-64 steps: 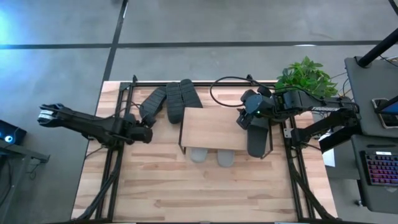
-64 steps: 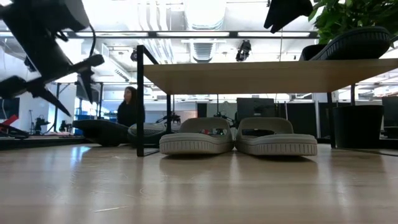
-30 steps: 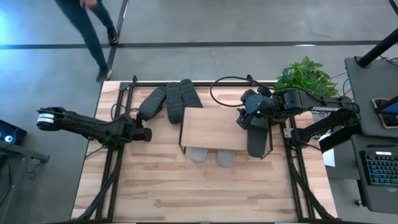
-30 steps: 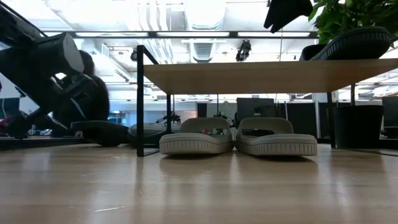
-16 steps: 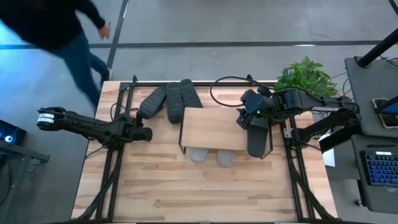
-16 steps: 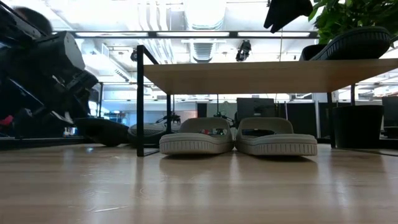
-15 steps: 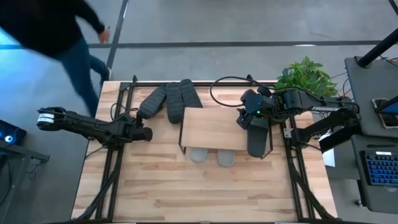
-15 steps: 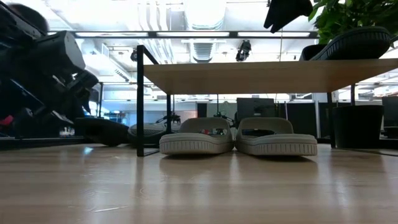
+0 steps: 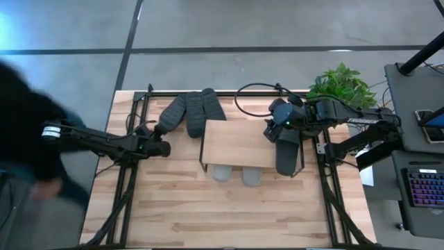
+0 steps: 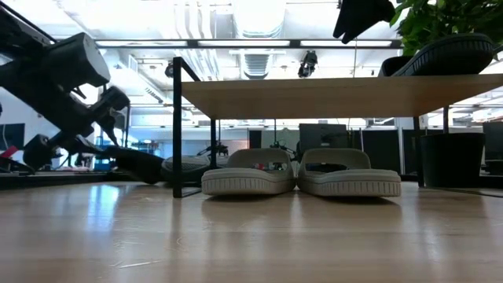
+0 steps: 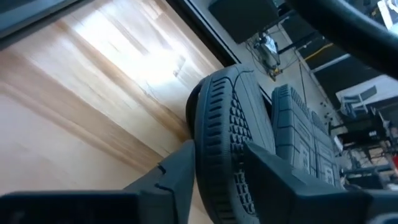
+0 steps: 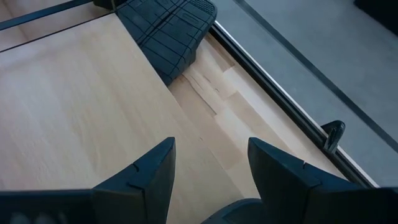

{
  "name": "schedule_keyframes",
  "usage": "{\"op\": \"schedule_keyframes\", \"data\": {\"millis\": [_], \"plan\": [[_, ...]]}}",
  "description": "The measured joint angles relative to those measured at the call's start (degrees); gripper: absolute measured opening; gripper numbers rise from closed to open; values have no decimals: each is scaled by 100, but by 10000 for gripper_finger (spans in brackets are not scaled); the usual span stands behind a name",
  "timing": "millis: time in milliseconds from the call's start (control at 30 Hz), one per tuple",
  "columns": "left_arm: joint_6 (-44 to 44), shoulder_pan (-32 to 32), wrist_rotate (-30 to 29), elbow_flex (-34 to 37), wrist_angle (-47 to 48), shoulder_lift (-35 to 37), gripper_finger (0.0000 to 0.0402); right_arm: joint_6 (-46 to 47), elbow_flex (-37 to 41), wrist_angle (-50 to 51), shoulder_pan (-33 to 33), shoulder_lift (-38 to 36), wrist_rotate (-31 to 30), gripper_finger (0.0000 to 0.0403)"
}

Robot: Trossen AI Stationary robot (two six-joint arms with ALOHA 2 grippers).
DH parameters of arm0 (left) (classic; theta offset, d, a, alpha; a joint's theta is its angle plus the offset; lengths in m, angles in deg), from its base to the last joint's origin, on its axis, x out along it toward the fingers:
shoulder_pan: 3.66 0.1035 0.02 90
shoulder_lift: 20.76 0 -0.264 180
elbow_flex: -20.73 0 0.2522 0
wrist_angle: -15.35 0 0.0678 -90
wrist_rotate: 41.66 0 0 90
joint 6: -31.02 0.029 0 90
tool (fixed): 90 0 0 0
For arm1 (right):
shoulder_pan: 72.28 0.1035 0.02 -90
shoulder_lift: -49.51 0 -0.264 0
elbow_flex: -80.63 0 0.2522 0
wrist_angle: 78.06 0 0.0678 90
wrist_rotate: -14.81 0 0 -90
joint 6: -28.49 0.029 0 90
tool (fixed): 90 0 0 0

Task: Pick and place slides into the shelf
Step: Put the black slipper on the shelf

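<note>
at nine o'clock, a dark slide is being clamped edgewise by left gripper fingers; lifting shelfward is required next.

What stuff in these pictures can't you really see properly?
- Person: high view, a motion blur cut off by the picture's left edge.
- Light grey slides: high view, only their ends show; the shelf top board covers the rest.
- Left pincer: left wrist view, fingers straddle a dark slide; whether they squeeze it is unclear.
</note>
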Motion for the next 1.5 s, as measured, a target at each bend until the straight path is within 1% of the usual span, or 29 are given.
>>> {"op": "schedule_keyframes", "data": {"millis": [200, 300, 467, 667, 767, 900, 1033, 1100, 1200, 1267, 1400, 1500], "plan": [[726, 0, 15, 0, -421, -11, 60, 0, 0, 2, 0, 0, 2, 194], [1035, 0, 17, -11, -578, -13, 41, 0, 0, 2, 0, 0, 2, 194], [1541, 0, -27, -180, -591, -13, 30, 0, 0, 5, 0, 0, 6, 194], [2472, -2, -466, -600, -514, 164, 28, 0, 0, 50, 0, 0, 26, 194], [3285, -2, -527, -885, -484, 382, 27, 0, 0, 74, 0, 0, 26, 194], [4681, -4, -531, -1490, -488, 701, 27, -2, 0, 85, 0, 0, 24, 194], [6408, -36, -553, -2389, -649, 867, 26, -116, 0, 85, -2, 0, 21, 194], [7413, -106, -543, -2882, -877, 876, 26, -295, 0, 85, -4, 0, 17, 194], [8853, -234, -304, -3571, -1247, 741, 26, -350, 0, 85, -35, 0, 13, 194], [9478, -330, -5, -3998, -1284, 605, 26, -367, 0, 87, -82, 0, 0, 194], [10043, -569, 770, -4661, -1205, 269, 26, -402, 0, 87, -206, -8, -2, 194], [10052, -883, 1266, -5114, -786, -23, 26, -639, 0, 83, -254, -56, -9, 194]]}}
